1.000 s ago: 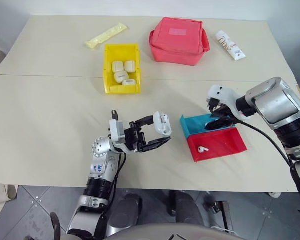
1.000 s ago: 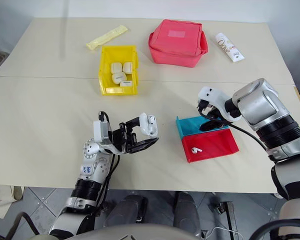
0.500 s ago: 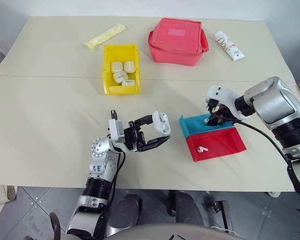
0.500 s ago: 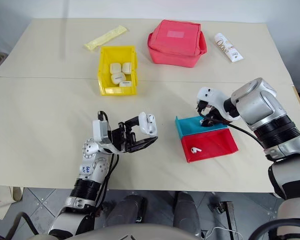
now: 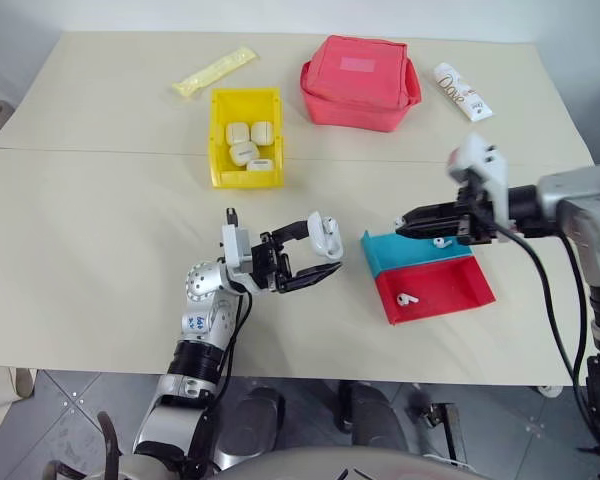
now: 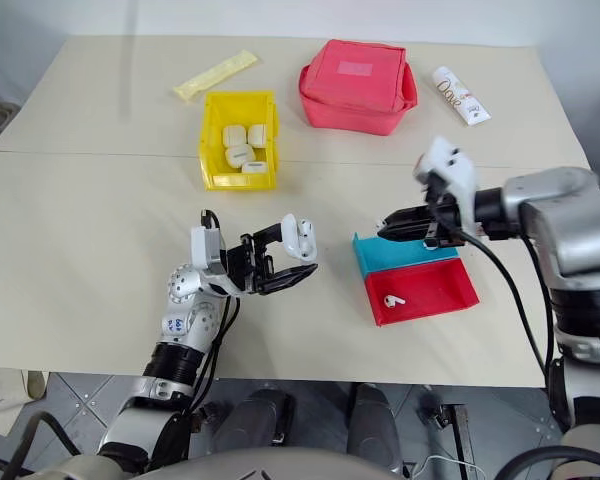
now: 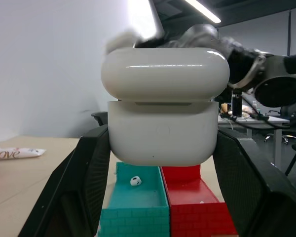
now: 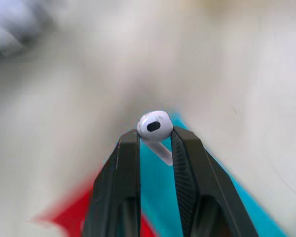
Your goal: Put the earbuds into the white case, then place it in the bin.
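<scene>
Your right gripper (image 8: pixel 154 143) has lifted off the teal tray, carrying one earbud up with it.

You see its black fingers (image 8: pixel 129 163) pinching a tiny glossy white plastic earbud (image 8: pixel 155 125) by the head, above the shallow teal plastic tray (image 5: pixel 392 250), which still holds another earbud (image 7: pixel 135 181). A third earbud (image 5: pixel 407 298) lies in the adjoining red tray (image 5: pixel 440 290). Your left gripper (image 5: pixel 318 255) clamps the smooth rounded white case (image 7: pixel 163 118), lid ajar, above the beige counter (image 5: pixel 100 250). Farther back stand the bright yellow rectangular bin (image 5: pixel 244 105) holding pebble-shaped white cases (image 5: pixel 246 140), a pink-red fabric pouch (image 5: pixel 358 80), a white printed tube (image 5: pixel 464 90) and a pale yellow wrapper (image 5: pixel 212 70).
</scene>
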`<state>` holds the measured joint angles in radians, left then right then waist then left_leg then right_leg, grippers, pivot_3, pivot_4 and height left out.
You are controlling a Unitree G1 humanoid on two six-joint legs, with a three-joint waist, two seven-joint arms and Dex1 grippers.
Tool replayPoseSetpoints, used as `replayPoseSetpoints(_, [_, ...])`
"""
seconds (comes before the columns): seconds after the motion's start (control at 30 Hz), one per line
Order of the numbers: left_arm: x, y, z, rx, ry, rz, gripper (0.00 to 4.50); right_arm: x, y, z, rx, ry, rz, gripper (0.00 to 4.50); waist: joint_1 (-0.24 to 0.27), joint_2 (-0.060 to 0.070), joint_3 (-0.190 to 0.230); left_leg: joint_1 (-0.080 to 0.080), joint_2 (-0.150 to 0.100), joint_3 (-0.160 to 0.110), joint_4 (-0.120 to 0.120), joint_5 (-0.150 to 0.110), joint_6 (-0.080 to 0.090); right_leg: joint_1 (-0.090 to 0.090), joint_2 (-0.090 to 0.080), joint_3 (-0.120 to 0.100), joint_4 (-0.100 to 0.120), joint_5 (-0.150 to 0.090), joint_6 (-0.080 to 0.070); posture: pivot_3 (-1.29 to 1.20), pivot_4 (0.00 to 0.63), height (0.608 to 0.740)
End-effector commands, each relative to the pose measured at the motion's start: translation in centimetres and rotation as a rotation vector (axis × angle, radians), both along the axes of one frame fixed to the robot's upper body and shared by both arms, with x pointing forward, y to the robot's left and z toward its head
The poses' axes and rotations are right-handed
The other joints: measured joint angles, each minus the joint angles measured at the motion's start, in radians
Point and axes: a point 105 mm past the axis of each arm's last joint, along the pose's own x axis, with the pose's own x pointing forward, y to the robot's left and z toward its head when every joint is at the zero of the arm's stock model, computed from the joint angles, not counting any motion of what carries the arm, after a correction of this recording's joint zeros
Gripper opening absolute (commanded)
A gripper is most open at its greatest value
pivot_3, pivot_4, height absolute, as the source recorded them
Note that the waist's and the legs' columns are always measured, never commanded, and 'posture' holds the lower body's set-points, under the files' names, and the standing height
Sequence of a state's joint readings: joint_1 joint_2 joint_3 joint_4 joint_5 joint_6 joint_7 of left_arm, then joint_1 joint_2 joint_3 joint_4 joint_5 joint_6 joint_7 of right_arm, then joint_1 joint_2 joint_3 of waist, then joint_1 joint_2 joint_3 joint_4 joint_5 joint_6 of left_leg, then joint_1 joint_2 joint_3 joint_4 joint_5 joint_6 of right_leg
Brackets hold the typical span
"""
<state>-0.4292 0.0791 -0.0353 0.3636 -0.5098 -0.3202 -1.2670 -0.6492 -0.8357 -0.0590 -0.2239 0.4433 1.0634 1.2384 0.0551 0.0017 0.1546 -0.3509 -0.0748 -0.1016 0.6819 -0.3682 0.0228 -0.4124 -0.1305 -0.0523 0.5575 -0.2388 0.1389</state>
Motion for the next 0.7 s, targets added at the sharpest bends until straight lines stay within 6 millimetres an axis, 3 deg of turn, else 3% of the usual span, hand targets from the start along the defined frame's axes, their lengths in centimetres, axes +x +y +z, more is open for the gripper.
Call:
replayPoseSetpoints(0.03, [0.2, -0.3, 0.7, -0.014, -0.024, -0.046, 2.76, -2.4, 1.7, 2.7, 0.204, -0.041, 0.038, 0.49, -0.002, -0.001, -0.001, 0.000, 0.000, 0.000, 0.000, 0.000, 0.000, 0.000, 0.000, 0.000, 0.000, 0.000, 0.000, 0.00, 0.150, 0.740])
replayPoseSetpoints(0.17, [0.4, -1.0, 1.0, -0.003, -0.033, -0.103, 2.76, -4.6, 3.7, 3.2, 0.387, -0.027, 0.083, 0.49, -0.002, -0.001, -0.001, 0.000, 0.001, 0.000, 0.000, 0.000, 0.000, -0.001, 0.000, 0.000, 0.001, 0.000, 0.000, 0.00, 0.150, 0.740])
replayPoseSetpoints(0.43, [0.9, -2.1, 2.6, -0.015, -0.066, -0.166, 2.76, -5.7, 6.2, 1.6, 0.539, 0.045, 0.051, 0.49, -0.002, -0.001, -0.001, 0.000, -0.001, 0.000, 0.000, 0.001, 0.001, -0.001, 0.000, 0.001, 0.002, 0.000, -0.001, 0.00, 0.150, 0.740])
replayPoseSetpoints(0.7, [1.1, -2.0, 3.2, -0.024, -0.075, -0.175, 2.76, -5.6, 6.3, 0.5, 0.554, 0.067, -0.009, 0.49, -0.009, 0.000, -0.002, 0.000, -0.001, 0.000, 0.000, 0.001, 0.001, -0.001, 0.001, 0.001, 0.002, 0.000, -0.001, 0.00, 0.150, 0.740])
